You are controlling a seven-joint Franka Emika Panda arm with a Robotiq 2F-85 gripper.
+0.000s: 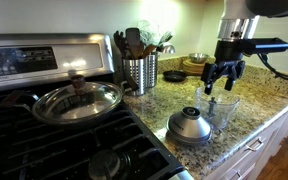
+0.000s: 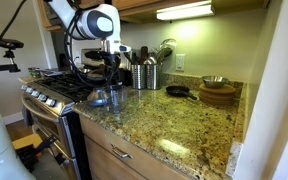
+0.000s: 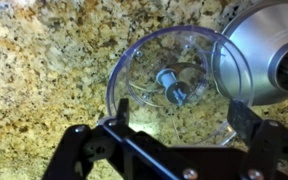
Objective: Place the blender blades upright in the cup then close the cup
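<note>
The blades (image 3: 174, 85) sit inside the clear cup (image 3: 119, 80) on the table (image 3: 34, 80); whether upright is unclear. The claw (image 1: 222, 75) hangs spread and empty just above. The silver lid (image 3: 269, 50), beside the cup, is not yet on.

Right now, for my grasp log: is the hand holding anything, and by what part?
Nothing is held. The hand stands open above the cup, blender blades inside it.
</note>
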